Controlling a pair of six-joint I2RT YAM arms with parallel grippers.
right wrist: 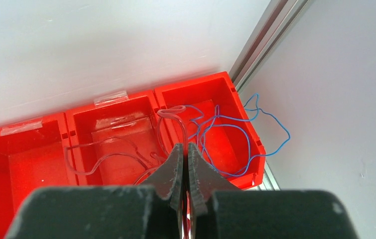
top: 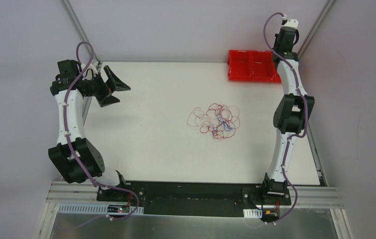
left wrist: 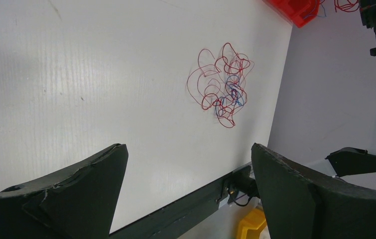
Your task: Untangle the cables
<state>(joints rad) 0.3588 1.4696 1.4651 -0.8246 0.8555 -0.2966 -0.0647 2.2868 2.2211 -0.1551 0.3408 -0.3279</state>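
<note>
The cables [top: 219, 121] lie as a loose tangle of thin red loops with a few blue strands, right of the table's middle; the left wrist view shows the same tangle [left wrist: 223, 84] far ahead. My left gripper [left wrist: 188, 149] is open and empty, raised near the table's far left edge [top: 118, 93]. My right gripper [right wrist: 185, 147] hangs over the red bins, shut on a thin red cable [right wrist: 172, 112] that loops up from between the jaws. A blue cable [right wrist: 235, 127] lies in the right compartment and spills over its rim. Loops of the held red cable hang above the middle compartment.
The red bins [top: 253, 65] stand at the table's far right corner, beside a slanted metal frame post [right wrist: 260, 45]. A yellow box [left wrist: 250, 226] shows below the table's near edge. Grey walls enclose the table.
</note>
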